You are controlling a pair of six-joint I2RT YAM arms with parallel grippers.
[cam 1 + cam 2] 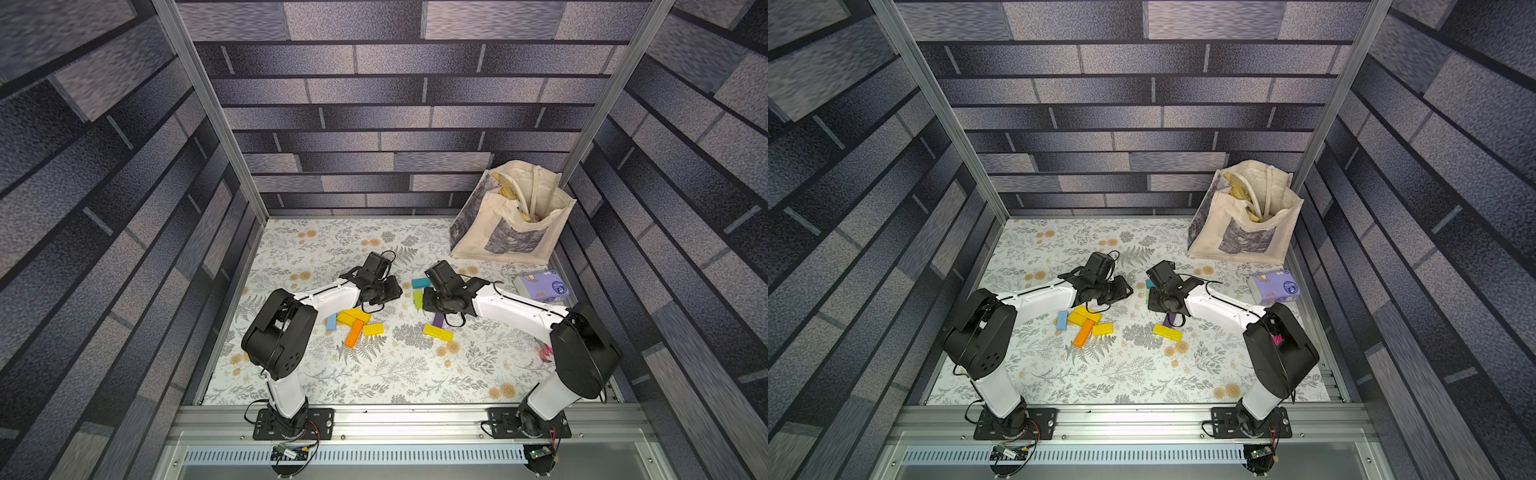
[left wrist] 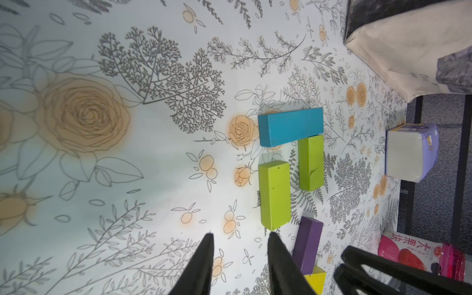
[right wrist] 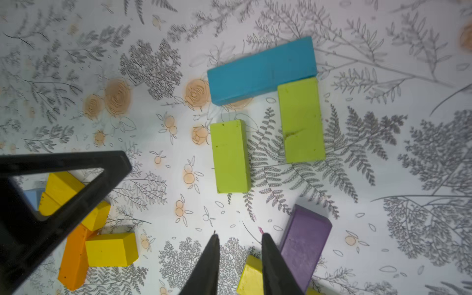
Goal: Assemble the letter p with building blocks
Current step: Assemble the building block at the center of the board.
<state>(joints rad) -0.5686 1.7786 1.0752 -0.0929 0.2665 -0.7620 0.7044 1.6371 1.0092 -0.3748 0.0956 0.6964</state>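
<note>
In the right wrist view a teal block (image 3: 261,70) lies across the top of a lime green block (image 3: 301,120), with a second lime green block (image 3: 231,155) parallel beside it. A purple block (image 3: 304,242) and a yellow block (image 3: 251,274) lie close by. My right gripper (image 3: 240,235) is open, holding nothing. My left gripper (image 2: 240,235) is open and empty just short of the nearer lime green block (image 2: 274,194). To the left lie yellow blocks (image 1: 353,316), an orange block (image 1: 353,332) and a light blue block (image 1: 331,321).
A canvas tote bag (image 1: 511,220) stands at the back right corner. A lilac tissue pack (image 1: 542,284) lies by the right wall, and a pink snack packet (image 2: 419,258) sits near the right arm. The two wrists are close together mid-table.
</note>
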